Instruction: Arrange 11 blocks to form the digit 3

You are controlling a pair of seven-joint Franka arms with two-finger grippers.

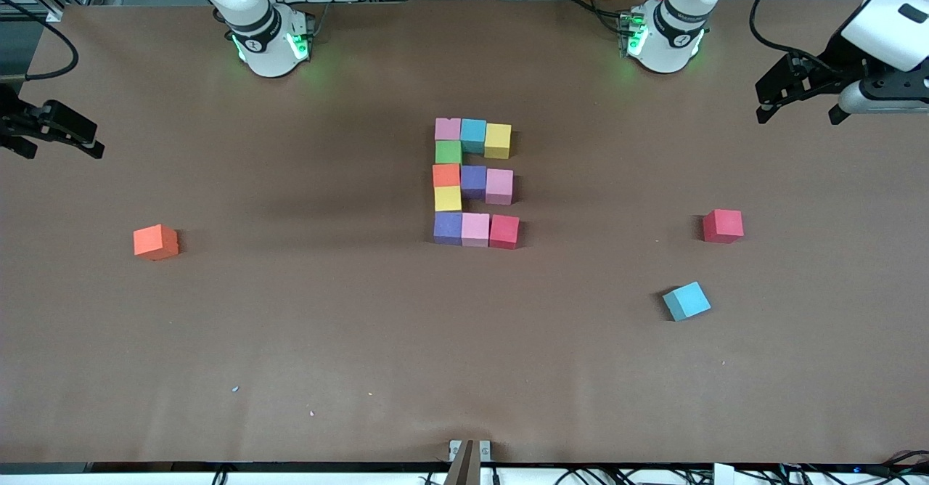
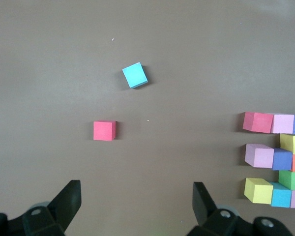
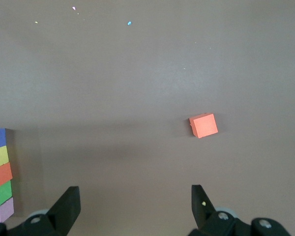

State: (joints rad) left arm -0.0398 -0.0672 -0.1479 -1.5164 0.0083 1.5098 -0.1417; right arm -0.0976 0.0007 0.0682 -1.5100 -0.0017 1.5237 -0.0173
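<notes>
Both grippers hang wide open and empty over the ends of the table, with eleven blocks set in a figure at the middle.

The left gripper [image 2: 135, 204] is over the left arm's end; its wrist view shows a loose red block [image 2: 104, 131] and a loose teal block [image 2: 135, 75], plus nearly all of the block figure [image 1: 475, 182]. The right gripper [image 3: 135, 204] is over the right arm's end; its view shows a loose orange block [image 3: 203, 125]. Only the front view shows the whole figure: three rows of three joined by a column toward the right arm's end.
</notes>
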